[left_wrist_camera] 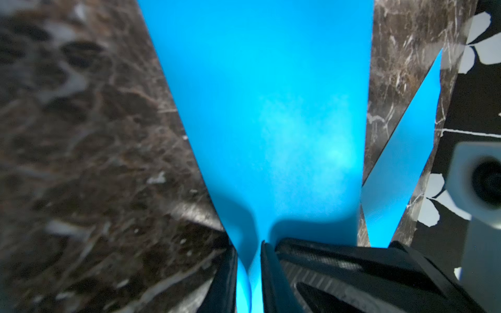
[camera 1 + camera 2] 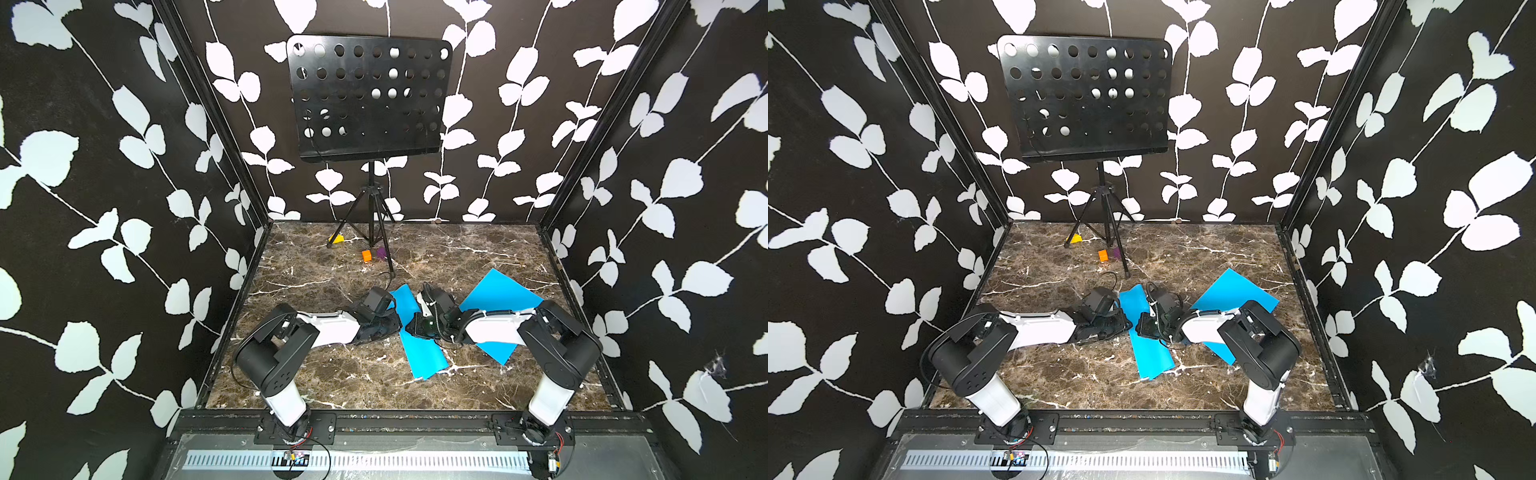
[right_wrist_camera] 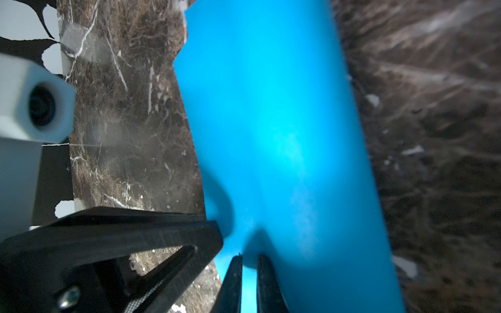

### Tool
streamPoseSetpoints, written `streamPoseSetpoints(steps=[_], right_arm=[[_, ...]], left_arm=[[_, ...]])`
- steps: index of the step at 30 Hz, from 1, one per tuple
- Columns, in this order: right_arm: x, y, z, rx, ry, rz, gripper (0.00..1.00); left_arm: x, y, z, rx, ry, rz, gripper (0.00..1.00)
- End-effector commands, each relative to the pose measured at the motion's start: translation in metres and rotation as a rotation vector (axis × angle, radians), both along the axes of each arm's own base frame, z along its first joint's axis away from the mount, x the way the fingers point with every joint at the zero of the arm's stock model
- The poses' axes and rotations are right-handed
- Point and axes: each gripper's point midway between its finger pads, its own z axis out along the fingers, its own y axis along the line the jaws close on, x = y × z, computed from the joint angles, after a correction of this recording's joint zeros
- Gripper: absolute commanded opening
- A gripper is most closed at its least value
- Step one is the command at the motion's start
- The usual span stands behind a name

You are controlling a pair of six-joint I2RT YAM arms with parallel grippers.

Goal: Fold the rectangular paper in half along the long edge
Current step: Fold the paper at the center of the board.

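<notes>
A blue rectangular paper (image 2: pixel 424 353) (image 2: pixel 1150 353) lies as a narrow strip on the marble table (image 2: pixel 332 374), running from the middle toward the front. At its front end a second layer edge shows. My left gripper (image 2: pixel 390 326) (image 2: pixel 1123 324) meets it from the left and my right gripper (image 2: pixel 411 328) (image 2: pixel 1140 326) from the right, both low at the strip's middle. In the left wrist view the paper (image 1: pixel 271 108) lies under the left gripper's slightly open fingers. The right wrist view shows the paper (image 3: pixel 284 135) under the right gripper's slightly open fingers.
A second blue sheet (image 2: pixel 498 291) (image 2: pixel 1233 291) (image 1: pixel 401 151) lies flat at the right, partly under my right arm. A black music stand (image 2: pixel 368 95) stands at the back on a tripod. Near its feet sit yellow (image 2: pixel 336 239), orange (image 2: pixel 366 255) and purple (image 2: pixel 381 252) blocks.
</notes>
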Motion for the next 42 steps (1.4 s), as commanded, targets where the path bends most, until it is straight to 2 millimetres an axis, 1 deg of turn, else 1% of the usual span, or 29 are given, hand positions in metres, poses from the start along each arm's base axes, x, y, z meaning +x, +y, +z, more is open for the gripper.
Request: streamPoseSetpoints(steps=[1,8,12,19,23,26,28,29,30,31,34,35,38,39,40,42], right_arm=[[0.002,0.001,0.003,0.013,0.004,-0.004,0.15],[0.002,0.001,0.002,0.012,0.006,-0.005,0.18],[0.002,0.001,0.004,0.015,0.002,-0.002,0.23],[0.002,0.001,0.010,0.020,-0.012,0.002,0.32],[0.003,0.001,0.021,0.026,-0.037,0.012,0.38],[0.003,-0.005,0.032,0.002,-0.076,0.021,0.42],[0.006,-0.013,0.039,-0.027,-0.111,0.014,0.43],[0.007,-0.019,0.039,-0.050,-0.124,0.005,0.44],[0.009,-0.026,0.048,-0.056,-0.153,-0.006,0.45],[0.011,-0.031,0.050,-0.065,-0.168,-0.015,0.46],[0.017,-0.050,0.045,-0.100,-0.166,-0.030,0.52],[0.018,-0.053,0.042,-0.103,-0.161,-0.023,0.55],[0.015,-0.050,0.032,-0.069,-0.131,0.044,0.56],[0.013,-0.045,0.034,-0.042,-0.132,0.076,0.56],[0.011,-0.045,0.024,-0.044,-0.111,0.093,0.56],[0.008,-0.041,0.021,-0.024,-0.111,0.125,0.55]], left_arm=[[0.000,0.000,-0.005,0.003,0.024,0.005,0.15],[-0.001,0.002,-0.001,0.000,0.016,0.012,0.07],[-0.001,0.002,0.003,-0.002,0.008,0.007,0.00],[0.001,0.002,0.006,0.003,-0.003,0.000,0.00],[0.002,0.004,0.008,0.020,-0.013,-0.005,0.00],[0.003,0.004,0.008,0.024,-0.012,-0.010,0.00],[0.002,0.003,0.008,0.020,-0.007,-0.015,0.00],[0.003,0.002,0.008,0.016,-0.007,-0.018,0.00],[0.002,0.001,0.008,0.015,-0.004,-0.019,0.00],[0.003,0.001,0.009,0.013,-0.006,-0.020,0.00],[0.005,-0.001,0.013,0.008,-0.013,-0.024,0.00],[0.006,-0.002,0.014,0.007,-0.017,-0.026,0.00],[0.007,-0.003,0.018,0.009,-0.021,-0.035,0.00],[0.008,-0.004,0.019,0.008,-0.023,-0.037,0.00],[0.008,-0.004,0.019,0.008,-0.022,-0.039,0.00],[0.009,-0.006,0.022,0.003,-0.025,-0.041,0.00]])
